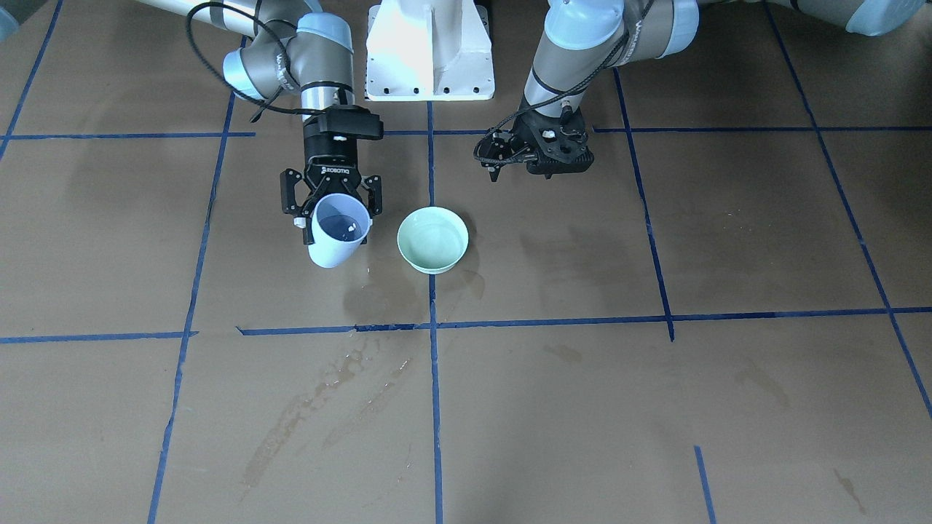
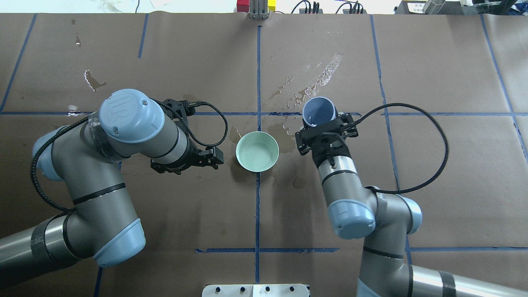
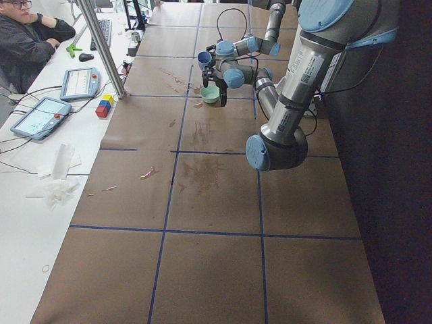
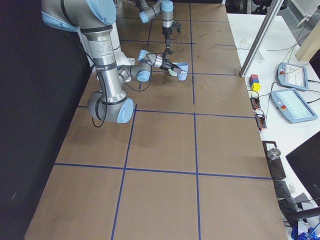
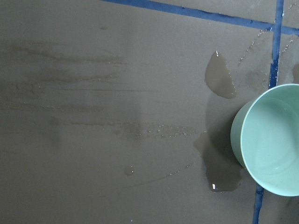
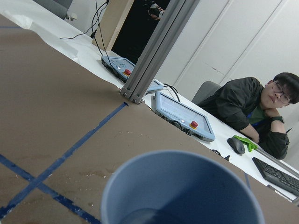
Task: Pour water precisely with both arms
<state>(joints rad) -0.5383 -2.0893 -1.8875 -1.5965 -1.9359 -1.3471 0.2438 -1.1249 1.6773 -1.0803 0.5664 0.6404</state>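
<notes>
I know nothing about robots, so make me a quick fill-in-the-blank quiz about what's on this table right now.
The right gripper holds a ___ cup.
The bowl beside the cup is pale ___.
The left gripper holds ___.
Missing words: blue, green, nothing.

The table sheet (image 1: 728, 233) is recorded as brown and is ruled into a grid by blue tape lines (image 1: 432, 407). Darker brown wet stains (image 1: 320, 400) are noted on it. The bowl (image 1: 432, 239) is found mint green inside and out. The cup (image 1: 331, 251) is pale blue outside and a deeper grey-blue within. The right arm (image 1: 324, 69) and left arm (image 1: 553, 80) are finished in grey with pale blue joint caps. The right gripper (image 1: 333, 207), left gripper (image 1: 542, 153) and cables (image 2: 447, 142) are black. The pedestal (image 1: 429, 51) is white. Red, yellow and blue blocks (image 3: 104, 106) are noted.
</notes>
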